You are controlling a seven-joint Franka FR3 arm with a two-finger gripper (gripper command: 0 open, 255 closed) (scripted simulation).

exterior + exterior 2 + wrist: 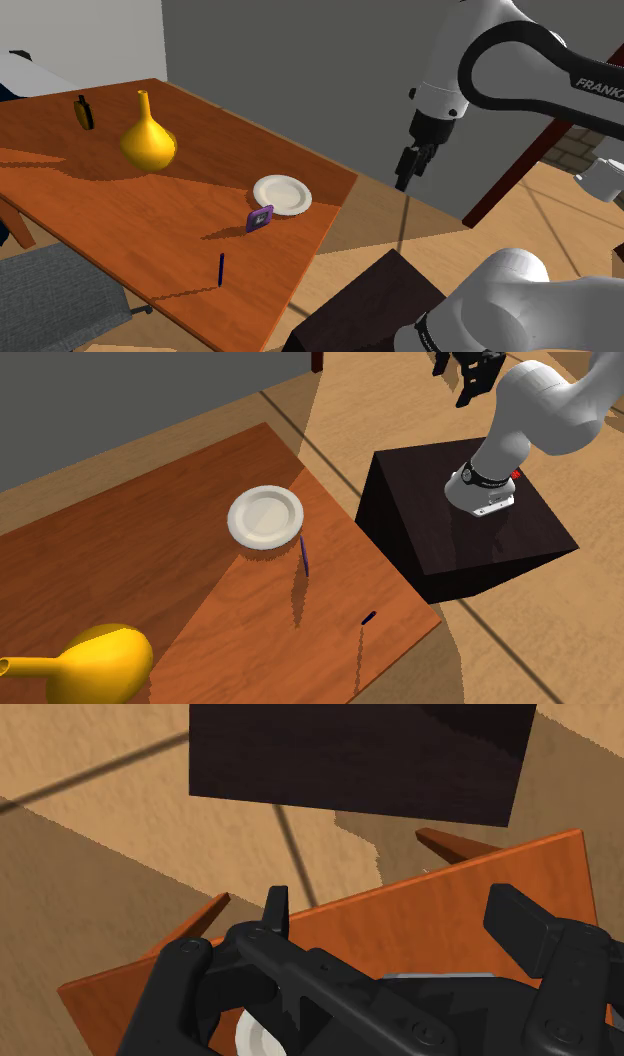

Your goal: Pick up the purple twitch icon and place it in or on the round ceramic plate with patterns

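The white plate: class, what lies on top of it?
Nothing lies on the plate; its top shows bare. The purple icon stands beside it on the wooden table. The table patch under the plate is covered.

Glossy white arm (520,60) with broad black joint bands at upper right of the shoulder view, white lettering (598,86) on one band, all-black gripper (395,909) with round screw heads, pale base collar (482,489) with black ring and red spot, dark box stand (440,542)

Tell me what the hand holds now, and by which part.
Nothing: the hand is open in the air; the purple icon stands beside the plate.
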